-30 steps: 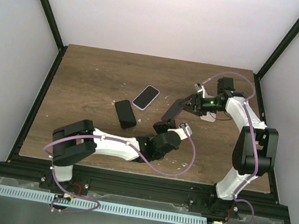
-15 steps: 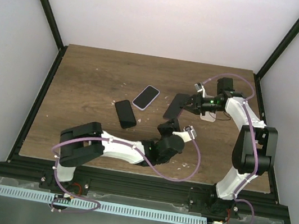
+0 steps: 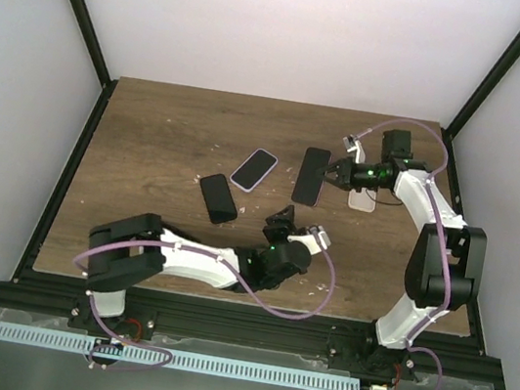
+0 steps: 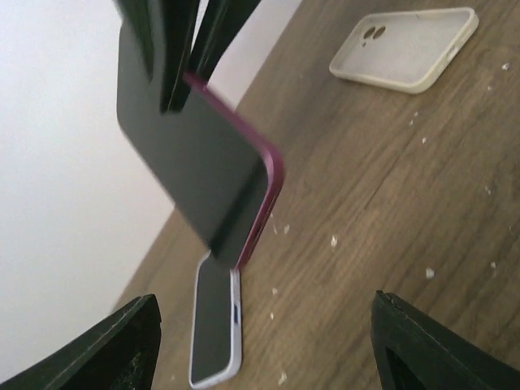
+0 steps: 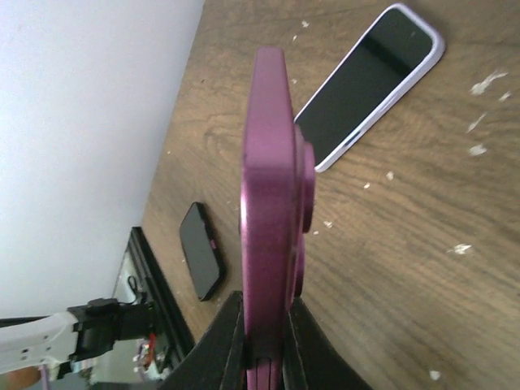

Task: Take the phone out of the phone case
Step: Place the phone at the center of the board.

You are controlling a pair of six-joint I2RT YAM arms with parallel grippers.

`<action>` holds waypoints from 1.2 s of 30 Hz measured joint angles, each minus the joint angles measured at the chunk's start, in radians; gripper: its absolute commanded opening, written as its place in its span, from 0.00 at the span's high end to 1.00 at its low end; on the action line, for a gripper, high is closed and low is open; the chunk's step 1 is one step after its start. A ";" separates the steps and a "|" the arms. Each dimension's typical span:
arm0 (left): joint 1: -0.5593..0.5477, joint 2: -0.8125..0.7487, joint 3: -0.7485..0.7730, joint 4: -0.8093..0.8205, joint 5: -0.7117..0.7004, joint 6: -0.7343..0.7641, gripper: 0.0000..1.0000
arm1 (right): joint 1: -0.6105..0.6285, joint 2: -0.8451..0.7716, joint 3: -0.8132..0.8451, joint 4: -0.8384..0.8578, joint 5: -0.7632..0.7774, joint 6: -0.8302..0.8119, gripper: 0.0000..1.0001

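the right gripper [image 3: 335, 175] is pinched tight on one long side of the phone [image 3: 311, 176], a flat slab with a glossy dark screen, seated in its smooth magenta case [image 5: 268, 203] with rounded corners and a raised round camera bump. it hangs in the air, tilted, over the right half of the bench [image 3: 150, 138], nearer the far edge than the near one. the left gripper [image 3: 282, 222] sits toward the middle of the near edge, its black fingers [image 4: 122, 341] spread wide around nothing. an empty cream case [image 4: 405, 49], matte and soft-edged, lies open side up near the right edge. a lavender-rimmed phone [image 3: 254, 169] and a black phone [image 3: 218, 198] lie flat left of centre. the wood-grain top is speckled with pale crumbs.
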 measured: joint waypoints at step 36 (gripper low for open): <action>0.419 -0.521 -0.256 -0.488 0.679 -0.820 0.31 | -0.014 0.602 0.481 -0.272 0.039 -0.211 0.94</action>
